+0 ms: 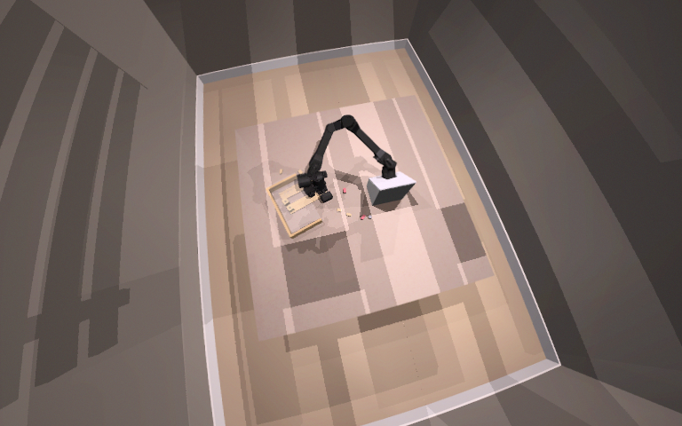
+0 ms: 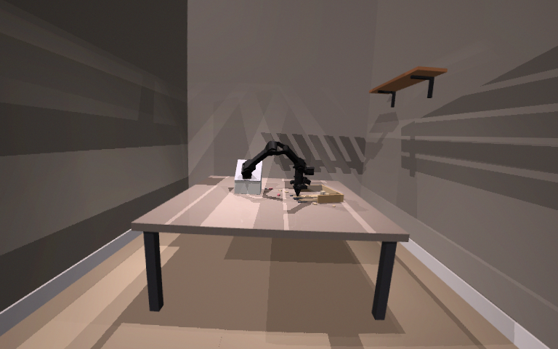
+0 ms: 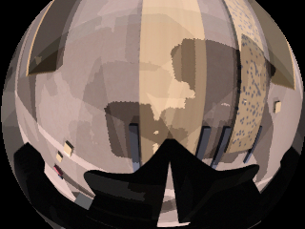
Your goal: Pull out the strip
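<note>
My gripper [image 2: 298, 195] [image 3: 170, 142] is shut and empty, pointing down just in front of the tray. In the wrist view its tips are over the near end of a plain wooden strip [image 3: 164, 29], between upright blue-grey tabs [image 3: 134, 143] [image 3: 204, 140]. A speckled strip [image 3: 253, 91] lies beside it on the right, with similar tabs at its near end. Small pale cubes [image 1: 285, 201] [image 1: 290, 208] are at the strips' far ends in the top view; their labels cannot be read. The wrist view shows small pale cube-like bits near its edges. The arm hides part of the strips from above.
A low-walled wooden tray [image 1: 280, 213] [image 2: 330, 198] surrounds the strips and opens toward the arm's base. The white base block [image 1: 392, 181] [image 2: 248, 187] stands beyond. Beige bits [image 1: 349, 214] [image 3: 68, 148] [image 3: 277, 107] and red bits [image 1: 344, 191] [image 1: 362, 217] lie on the table.
</note>
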Controlling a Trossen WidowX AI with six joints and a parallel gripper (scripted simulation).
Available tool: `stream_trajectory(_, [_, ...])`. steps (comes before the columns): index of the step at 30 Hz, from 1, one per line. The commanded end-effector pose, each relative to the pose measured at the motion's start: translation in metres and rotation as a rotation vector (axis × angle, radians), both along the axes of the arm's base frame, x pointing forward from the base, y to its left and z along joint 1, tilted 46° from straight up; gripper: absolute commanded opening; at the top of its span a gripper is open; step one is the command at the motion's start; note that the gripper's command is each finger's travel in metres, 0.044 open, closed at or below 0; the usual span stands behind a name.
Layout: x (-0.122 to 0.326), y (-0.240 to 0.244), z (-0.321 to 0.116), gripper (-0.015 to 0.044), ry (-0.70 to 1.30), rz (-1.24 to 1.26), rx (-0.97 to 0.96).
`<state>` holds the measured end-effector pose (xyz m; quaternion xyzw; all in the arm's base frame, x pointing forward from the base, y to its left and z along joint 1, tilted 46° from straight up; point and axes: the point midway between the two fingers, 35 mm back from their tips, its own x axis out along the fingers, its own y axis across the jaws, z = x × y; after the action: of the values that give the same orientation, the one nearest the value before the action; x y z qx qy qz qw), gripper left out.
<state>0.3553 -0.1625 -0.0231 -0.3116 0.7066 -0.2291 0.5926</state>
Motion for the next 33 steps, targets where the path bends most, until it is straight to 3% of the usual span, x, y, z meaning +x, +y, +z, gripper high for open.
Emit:
stream_trajectory(1, [0.0000, -0.0007, 0.0000, 0.0000, 0.002, 0.002, -0.003])
stream_trajectory(33, [0.0014, -0.0031, -0.0022, 0.0000, 0.002, 0.002, -0.004])
